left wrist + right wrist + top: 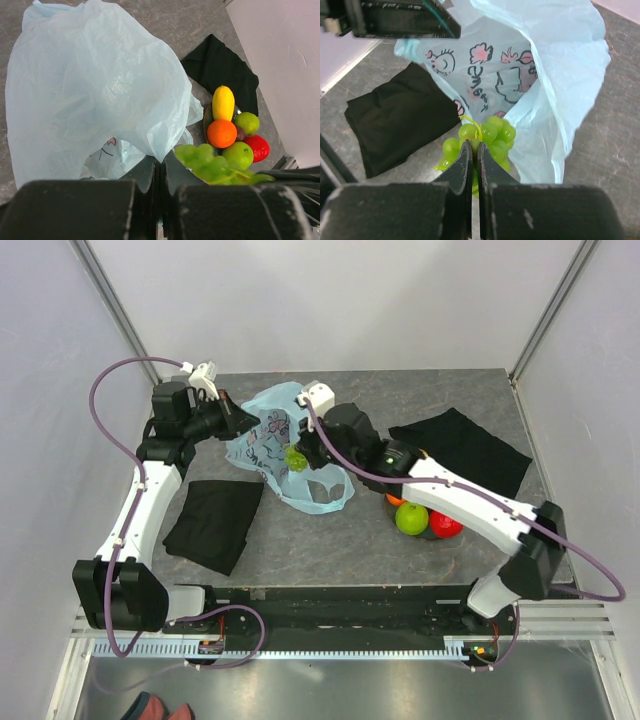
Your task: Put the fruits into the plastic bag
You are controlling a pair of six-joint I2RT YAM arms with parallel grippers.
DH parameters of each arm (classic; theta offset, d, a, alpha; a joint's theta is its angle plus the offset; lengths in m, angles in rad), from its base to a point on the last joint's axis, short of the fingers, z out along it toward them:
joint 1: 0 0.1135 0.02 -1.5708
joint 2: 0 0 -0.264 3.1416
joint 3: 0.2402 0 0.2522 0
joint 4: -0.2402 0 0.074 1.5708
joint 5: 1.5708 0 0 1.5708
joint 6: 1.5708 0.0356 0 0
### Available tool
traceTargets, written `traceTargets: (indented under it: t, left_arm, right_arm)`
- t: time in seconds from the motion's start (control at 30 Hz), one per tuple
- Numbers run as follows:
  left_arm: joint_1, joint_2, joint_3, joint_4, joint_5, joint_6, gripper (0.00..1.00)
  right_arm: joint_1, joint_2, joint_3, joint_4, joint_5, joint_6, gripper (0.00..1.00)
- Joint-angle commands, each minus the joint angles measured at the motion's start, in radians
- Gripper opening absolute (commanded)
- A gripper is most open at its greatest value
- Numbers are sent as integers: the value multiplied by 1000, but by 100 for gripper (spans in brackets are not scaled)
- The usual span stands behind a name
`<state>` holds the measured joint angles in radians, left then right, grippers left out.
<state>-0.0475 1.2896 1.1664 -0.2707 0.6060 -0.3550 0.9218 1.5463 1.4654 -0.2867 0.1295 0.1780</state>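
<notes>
My right jaws pinch the knobbly green grape bunch (492, 131) at the mouth of the crinkly, cartoon-printed plastic bag (560, 60). My left jaws are pressed together on its thin rim. Only my left wrist view shows the smooth yellow oblong fruit (223, 102), farther off, touching the round orange (221, 133).

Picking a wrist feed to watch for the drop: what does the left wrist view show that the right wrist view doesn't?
Only the left wrist view: the fruits not yet bagged, piled beyond the bag: yellow fruit, orange, green apple, red apple.
Only the right wrist view: most of the bag's pink cartoon print, and the right end effector shut on the grape bunch.
Both: the plastic bag, pinched at its edge by the left end effector, and the grapes beside it.
</notes>
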Motion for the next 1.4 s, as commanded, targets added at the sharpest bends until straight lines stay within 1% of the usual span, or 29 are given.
traceTargets:
  t: [0.0,0.13,0.3,0.4,0.57,0.67,0.77,0.8,0.83,0.87,0.9,0.93,1.0,1.03,1.13,1.23,1.37]
  left_arm:
    - [-8,4,45,4,41,30,2]
    - [-14,5,44,2,38,33,2]
    - [-20,1,45,4,46,36,1]
    - [-20,0,47,4,46,37,2]
    - [-20,-1,47,7,55,34,1]
    - [-20,0,47,5,58,33,1]
    - [-20,0,47,7,58,33,2]
    - [-20,0,47,7,60,33,1]
    - [-20,-1,47,7,60,31,1]
    - [-20,-1,47,7,60,30,1]
    - [-20,-1,47,7,60,31,2]
    - [-20,-1,47,8,60,31,2]
    - [-20,-4,47,7,61,31,2]
    - [-20,-4,47,7,60,31,2]
    - [-20,-6,45,7,51,33,1]
    - [-20,-6,45,7,44,36,2]
    - [-18,-6,45,8,40,37,2]
  right_arm:
    - [3,96,140,83,9,-60,0]
    - [0,233,228,93,32,-95,0]
    - [-14,348,323,118,88,-117,0]
    - [-15,396,331,165,150,-129,0]
    - [-23,468,296,279,249,-114,0]
    - [-37,505,300,325,242,-86,0]
    - [-43,531,311,334,240,-72,0]
    - [-41,534,309,336,240,-72,5]
    - [-43,540,309,336,240,-75,21]
    - [-44,540,305,336,240,-77,27]
    - [-46,541,300,336,242,-80,34]
    - [-44,535,296,336,242,-81,51]
    - [-43,517,273,342,228,-95,64]
    - [-44,506,260,348,220,-104,73]
    - [-44,457,204,369,178,-150,83]
    - [-44,390,130,388,107,-212,86]
    - [-43,272,-29,415,19,-271,86]
